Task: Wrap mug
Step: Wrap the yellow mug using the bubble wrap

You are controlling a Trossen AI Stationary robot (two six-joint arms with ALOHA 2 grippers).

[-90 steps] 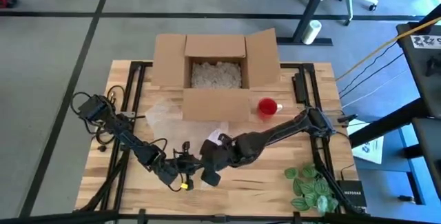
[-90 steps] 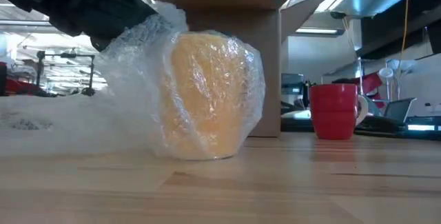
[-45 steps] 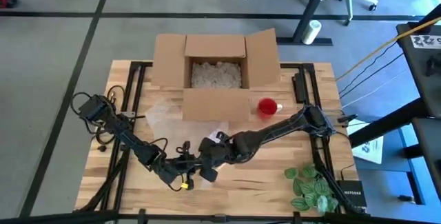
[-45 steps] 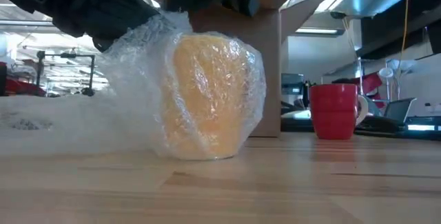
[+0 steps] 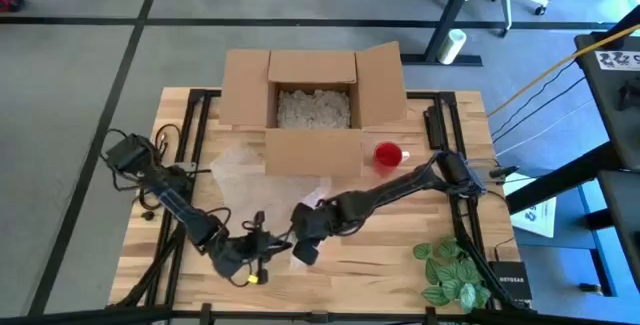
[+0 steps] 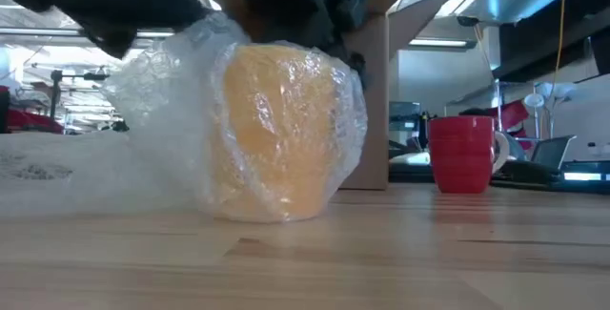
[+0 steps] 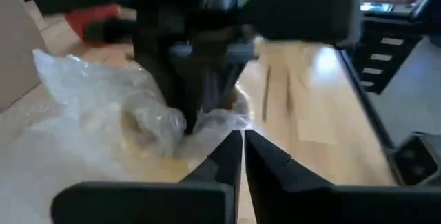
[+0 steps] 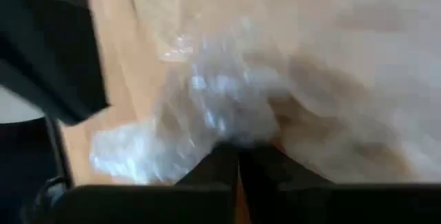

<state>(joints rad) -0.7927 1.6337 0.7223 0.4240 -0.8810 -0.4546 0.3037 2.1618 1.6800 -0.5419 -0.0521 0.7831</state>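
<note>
The mug (image 6: 276, 134), yellow and swathed in wrap (image 6: 162, 110), stands on the worktop (image 6: 400, 253) near its front edge, before the box (image 5: 312, 105). The right tool (image 5: 303, 233) bears on the mug's top, clenched on a fold of wrap. The left tool (image 7: 242, 148) sits just beside it, fingers pressed together, grasping nothing. A red cup (image 6: 464, 153) stands well apart.

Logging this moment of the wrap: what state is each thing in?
Yellow mug: upright on the table, covered in bubble wrap.
Bubble wrap: around the mug, the rest trailing across the table.
Cardboard box: flaps open, packing fill inside.
Red mug: upright, bare.
Left end effector: shut, empty.
Right end effector: shut on the bubble wrap.
</note>
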